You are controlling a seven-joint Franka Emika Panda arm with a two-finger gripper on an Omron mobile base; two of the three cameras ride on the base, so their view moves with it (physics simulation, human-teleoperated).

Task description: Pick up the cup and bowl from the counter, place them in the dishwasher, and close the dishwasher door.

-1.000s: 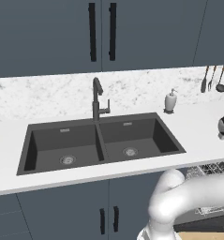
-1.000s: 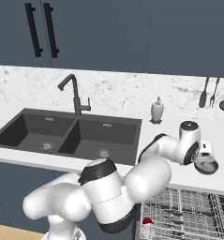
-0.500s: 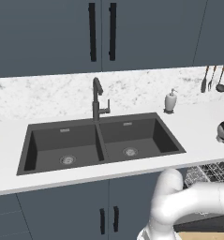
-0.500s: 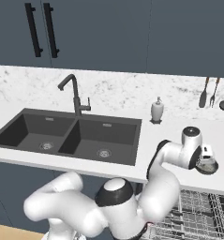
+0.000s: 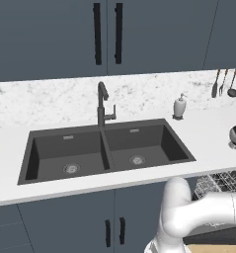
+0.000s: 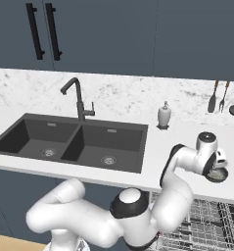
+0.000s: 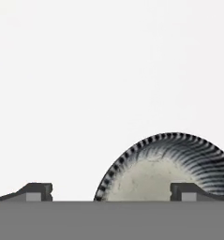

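Note:
The bowl [image 7: 169,164], with a dark striped rim and a pale inside, sits on the white counter [image 6: 138,174] at its right end. My gripper [image 7: 113,193] hangs just above it, open. One fingertip [image 7: 186,191] is over the bowl's inside and the other is off its left rim above bare counter. From the right base view the gripper [image 6: 218,165] points down at the bowl [image 6: 219,175]. Below the counter edge is the dishwasher's pale wire rack [image 6: 206,223], also the rack [image 5: 223,180]. The cup is in the rack, mostly hidden by my arm, and the open dishwasher door is partly in view.
A dark double sink [image 6: 74,142] with a black faucet [image 6: 78,100] fills the counter's middle. A white soap bottle [image 6: 164,115] stands behind the bowl's area. Several utensils [image 6: 225,97] hang on the back wall. My arm's elbow [image 6: 133,215] sits low in front of the rack.
The hand has shifted a little to the right and lowered over the bowl. The arm's elbow has swung lower in front of the dishwasher rack. The jaws stayed open.

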